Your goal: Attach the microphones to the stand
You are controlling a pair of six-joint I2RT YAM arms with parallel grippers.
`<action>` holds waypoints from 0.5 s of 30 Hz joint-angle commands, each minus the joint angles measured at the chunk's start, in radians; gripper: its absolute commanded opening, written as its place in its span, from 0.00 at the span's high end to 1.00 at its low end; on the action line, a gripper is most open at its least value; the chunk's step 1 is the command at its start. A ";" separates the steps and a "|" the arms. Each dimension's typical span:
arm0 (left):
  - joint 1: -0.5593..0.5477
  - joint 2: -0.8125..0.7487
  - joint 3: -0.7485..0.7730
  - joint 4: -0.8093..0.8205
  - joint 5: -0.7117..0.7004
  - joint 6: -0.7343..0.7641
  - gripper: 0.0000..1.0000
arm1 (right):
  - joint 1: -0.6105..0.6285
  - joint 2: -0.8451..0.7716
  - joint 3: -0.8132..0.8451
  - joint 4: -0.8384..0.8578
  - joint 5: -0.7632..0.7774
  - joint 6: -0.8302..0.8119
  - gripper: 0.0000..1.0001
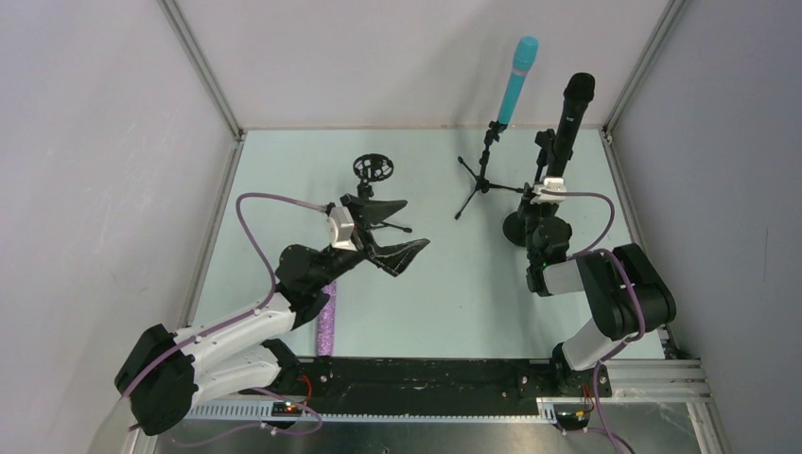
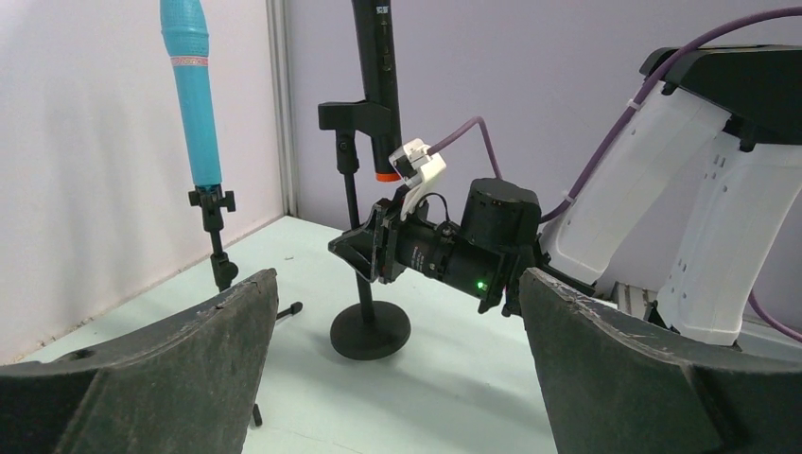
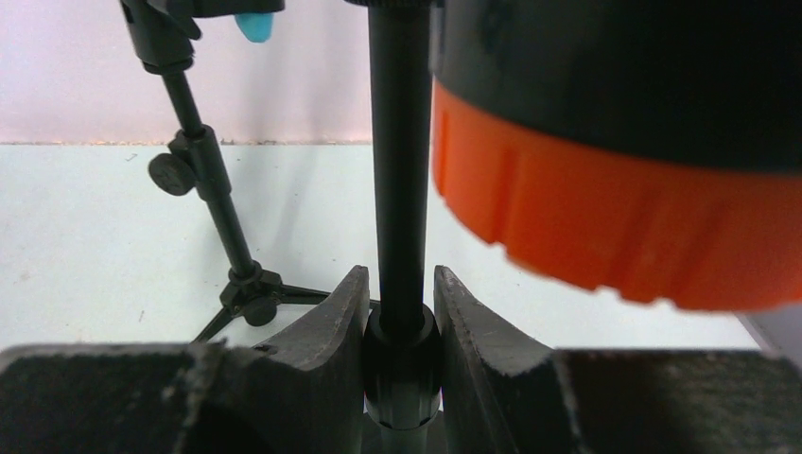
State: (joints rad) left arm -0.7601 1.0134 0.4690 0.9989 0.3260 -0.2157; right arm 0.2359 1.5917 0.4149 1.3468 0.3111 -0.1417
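Black stand pole (image 3: 399, 189) beneath the orange-ringed black microphone (image 1: 575, 113) sits clamped in the right gripper (image 3: 401, 288), while the left gripper (image 1: 412, 225) hangs spread wide, holding nothing

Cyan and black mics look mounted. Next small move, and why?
Probably swing the open left tool back and down over the purple microphone, which lies flat on the table. The cyan microphone and black microphone already stand mounted, and the right tool is shut on the black one's stand pole.
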 commanded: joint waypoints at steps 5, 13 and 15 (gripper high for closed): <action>0.011 -0.009 0.003 0.018 0.003 0.025 0.00 | -0.011 0.014 0.047 0.169 0.035 0.015 1.00; 0.018 -0.011 -0.001 0.017 0.005 0.026 0.00 | -0.009 0.010 0.012 0.169 0.024 0.051 1.00; 0.019 -0.013 -0.002 0.018 0.005 0.026 0.00 | -0.010 0.010 -0.001 0.169 0.019 0.054 1.00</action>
State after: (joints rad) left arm -0.7506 1.0134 0.4690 0.9989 0.3260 -0.2157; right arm 0.2287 1.6138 0.4137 1.3602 0.3286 -0.1051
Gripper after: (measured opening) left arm 0.996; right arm 0.319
